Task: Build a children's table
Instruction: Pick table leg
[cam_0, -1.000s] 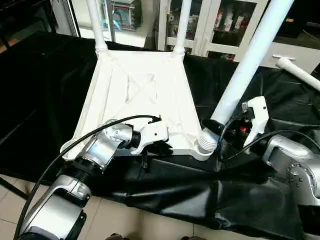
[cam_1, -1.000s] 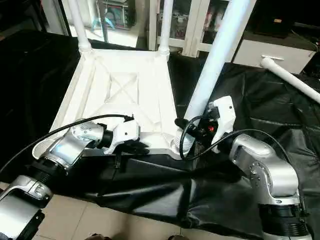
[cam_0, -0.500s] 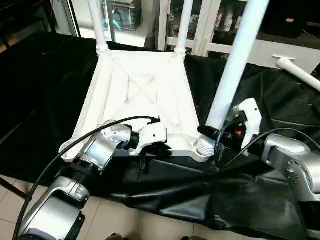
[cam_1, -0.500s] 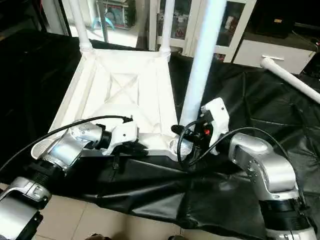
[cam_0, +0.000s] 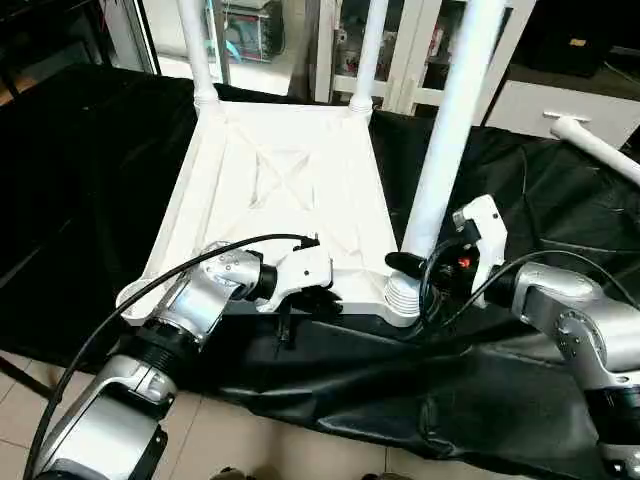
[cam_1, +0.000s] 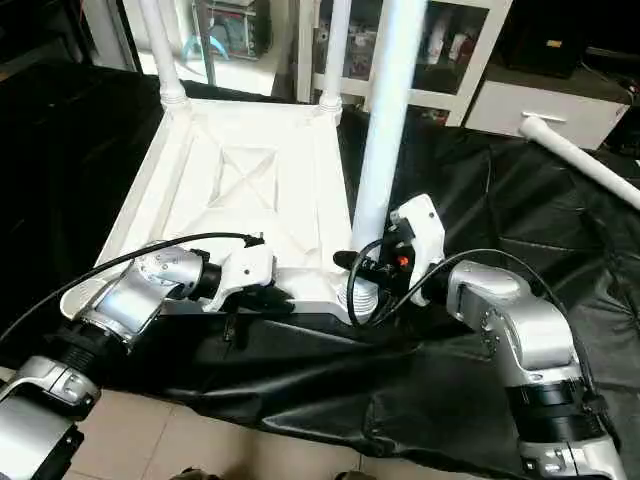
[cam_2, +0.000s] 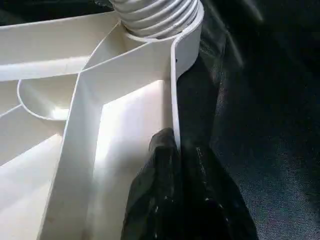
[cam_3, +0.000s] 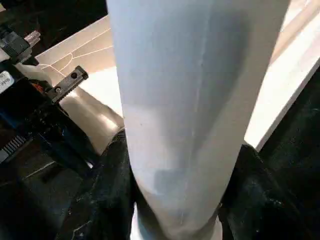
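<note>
The white tabletop (cam_0: 280, 190) lies upside down on black cloth, X-ribs up. Two white legs (cam_0: 196, 50) (cam_0: 370, 50) stand in its far corner sockets. A third leg (cam_0: 450, 130) stands almost upright with its ribbed end (cam_0: 403, 292) in the near right socket. My right gripper (cam_0: 420, 265) is shut around that leg just above the ribs, a black finger (cam_3: 107, 190) on each side of the tube (cam_3: 195, 100). My left gripper (cam_0: 320, 298) is shut on the tabletop's near rim (cam_2: 175, 100), close to that same corner. A fourth leg (cam_0: 600, 145) lies on the cloth at the far right.
Black cloth (cam_0: 90, 180) covers the work surface and hangs over its near edge above a tiled floor (cam_0: 250, 440). Glass-door cabinets (cam_0: 420, 40) stand behind. The near left corner socket (cam_0: 135, 295) holds nothing. A black cable (cam_0: 150, 290) loops over my left forearm.
The third leg has swung from leaning right to almost upright in the near right socket. My right gripper moved left with it. The left gripper stayed on the rim.
</note>
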